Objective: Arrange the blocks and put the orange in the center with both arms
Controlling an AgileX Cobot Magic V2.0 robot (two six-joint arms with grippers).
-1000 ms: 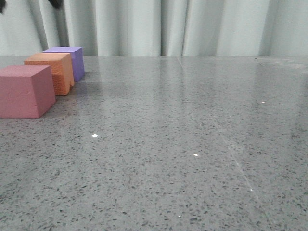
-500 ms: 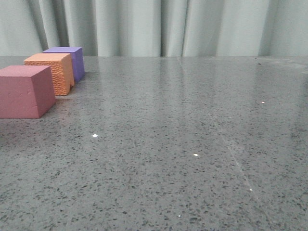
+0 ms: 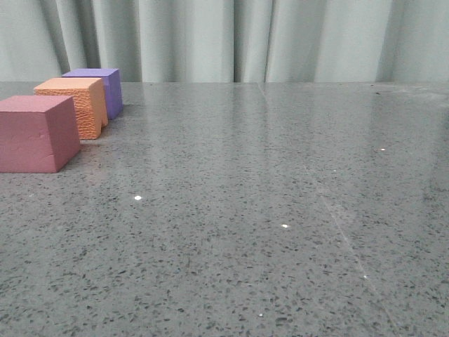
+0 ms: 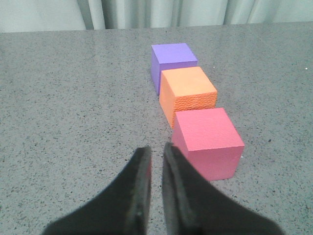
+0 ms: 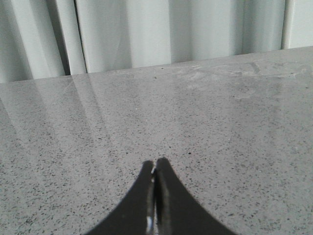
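Note:
Three foam cubes stand in a row at the table's left side, touching or nearly so: the pink-red cube (image 3: 38, 133) nearest, the textured orange cube (image 3: 74, 105) in the middle, the purple cube (image 3: 98, 88) farthest. The left wrist view shows the same row: purple (image 4: 173, 61), orange (image 4: 188, 90), pink-red (image 4: 208, 139). My left gripper (image 4: 156, 149) hangs above the table just beside the pink-red cube; its jaws are nearly together with only a thin slit and hold nothing. My right gripper (image 5: 154, 164) is shut and empty over bare table. Neither gripper shows in the front view.
The grey speckled tabletop (image 3: 266, 210) stretches to the right of the cubes. A pale curtain (image 3: 245, 38) hangs behind the table's far edge.
A dark piece of an arm at the top left of the front view has left the view. The three cubes have not moved.

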